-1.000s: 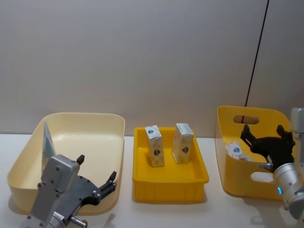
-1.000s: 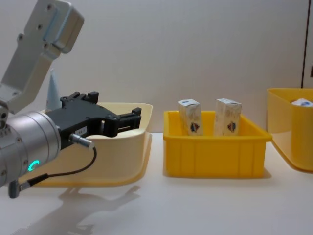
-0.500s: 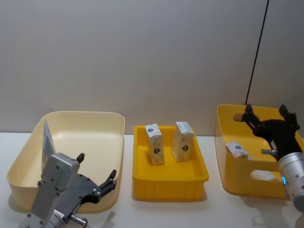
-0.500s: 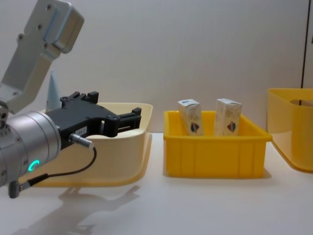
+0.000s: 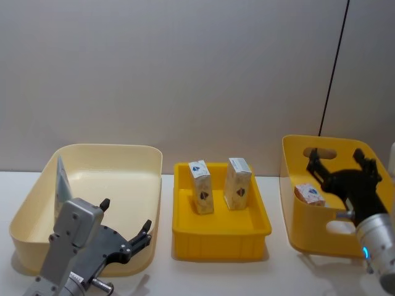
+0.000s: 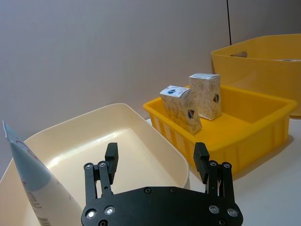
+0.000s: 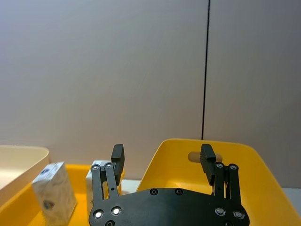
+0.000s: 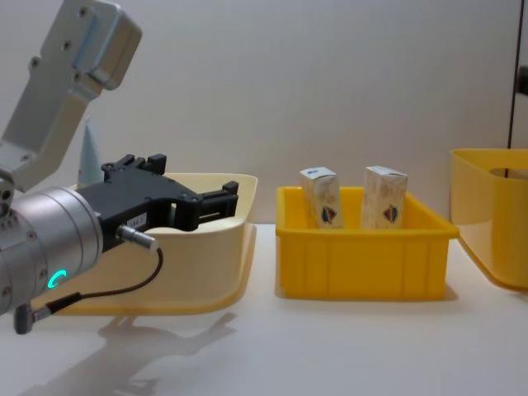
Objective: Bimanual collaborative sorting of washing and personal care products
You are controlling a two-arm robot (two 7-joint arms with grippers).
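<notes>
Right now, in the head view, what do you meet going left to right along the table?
Blue tube in the cream bin → left gripper → yellow tray with two cartons → yellow bin holding a carton → right gripper.

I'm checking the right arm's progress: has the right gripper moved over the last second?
Yes. Against the right yellow bin, the right gripper, open, rose toward the handle slot, then dropped back partway.

1. Cream bin (image 5: 133, 161) sits at the left on the white counter (image 5: 216, 274).
2. Yellow tray (image 5: 219, 234) stands centre.
3. Yellow bin (image 5: 296, 219) with a handle slot is at the right.
4. Grey wall (image 5: 185, 74) stands behind.
</notes>
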